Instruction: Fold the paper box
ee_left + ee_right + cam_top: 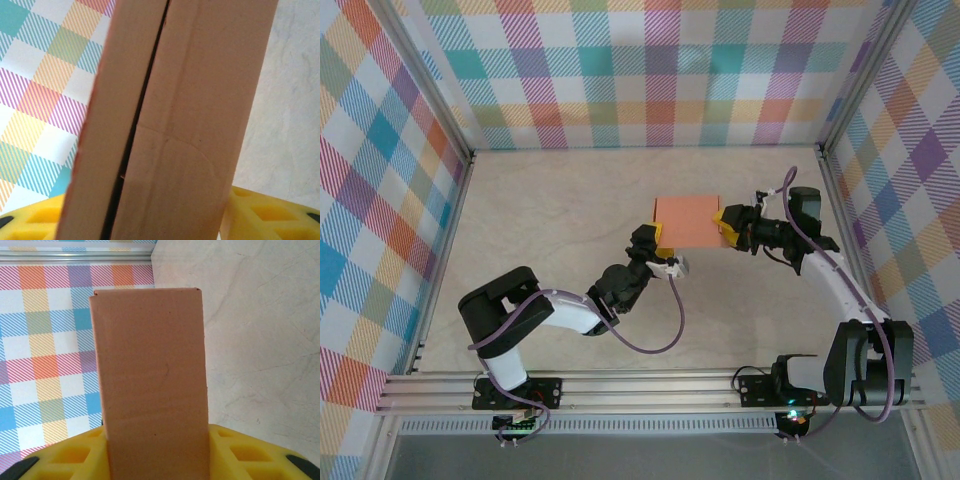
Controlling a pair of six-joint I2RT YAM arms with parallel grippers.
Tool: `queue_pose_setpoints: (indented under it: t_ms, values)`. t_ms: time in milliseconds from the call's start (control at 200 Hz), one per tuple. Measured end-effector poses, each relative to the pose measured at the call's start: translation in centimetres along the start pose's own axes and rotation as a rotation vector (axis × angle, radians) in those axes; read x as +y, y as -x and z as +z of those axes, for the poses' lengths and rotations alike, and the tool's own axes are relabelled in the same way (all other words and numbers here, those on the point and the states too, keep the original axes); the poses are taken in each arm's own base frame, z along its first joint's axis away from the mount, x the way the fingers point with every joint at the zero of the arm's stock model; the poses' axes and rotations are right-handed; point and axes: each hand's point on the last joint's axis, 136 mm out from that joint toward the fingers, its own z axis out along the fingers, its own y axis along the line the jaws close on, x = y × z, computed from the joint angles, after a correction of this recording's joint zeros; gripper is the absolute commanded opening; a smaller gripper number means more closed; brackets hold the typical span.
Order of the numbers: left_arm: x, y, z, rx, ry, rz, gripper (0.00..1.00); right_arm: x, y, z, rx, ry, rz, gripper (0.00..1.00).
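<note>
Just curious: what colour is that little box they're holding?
The paper box is salmon-orange, clearest from the right wrist.

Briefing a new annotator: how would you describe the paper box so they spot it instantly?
On the pale table walled in plaid, look right of centre, where the left arm and right arm meet. Their yellow jaws pinch the paper box from opposite sides: the only flat salmon-orange rectangle there.

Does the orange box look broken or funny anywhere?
Not broken, but one seam gapes. In the left wrist view a dark slit runs the length of the paper box between two panels, so that side is not closed flush. Otherwise it looks neat, held between the left gripper and right gripper.
</note>
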Motion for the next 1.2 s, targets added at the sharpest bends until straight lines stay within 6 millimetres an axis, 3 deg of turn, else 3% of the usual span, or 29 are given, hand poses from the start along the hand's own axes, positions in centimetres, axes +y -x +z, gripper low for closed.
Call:
queue_pose_setpoints:
  t_ms: [100,190,350,620,840,1010,1200]
  values:
    - [-0.1,0.0,0.0,0.002,-0.008,0.003,0.53,0.1,0.0,0.0,-0.002,0.0,-0.002,0.43]
    - [-0.4,-0.1,-0.1,0.007,-0.022,-0.001,0.44,0.1,0.0,-0.1,-0.003,0.001,-0.001,0.44]
    - [-1.0,-0.2,-0.2,0.016,-0.053,0.001,0.44,0.1,-0.1,-0.1,-0.003,0.0,0.015,0.47]
    - [-1.3,-0.5,-0.6,0.043,-0.11,-0.064,0.42,0.2,0.0,-0.1,-0.011,-0.004,0.017,0.67]
    - [-1.2,-0.7,-1.4,0.079,-0.227,-0.222,0.45,-0.2,0.4,-0.6,-0.071,-0.048,-0.006,0.74]
    - [-1.6,-1.2,-2.6,0.113,-0.354,-0.373,0.45,0.3,1.0,-2.1,-0.166,-0.139,-0.126,0.75]
    - [-4.0,-2.8,-4.3,0.189,-0.525,-0.491,0.45,1.1,-0.2,-4.1,-0.213,-0.212,-0.349,0.75]
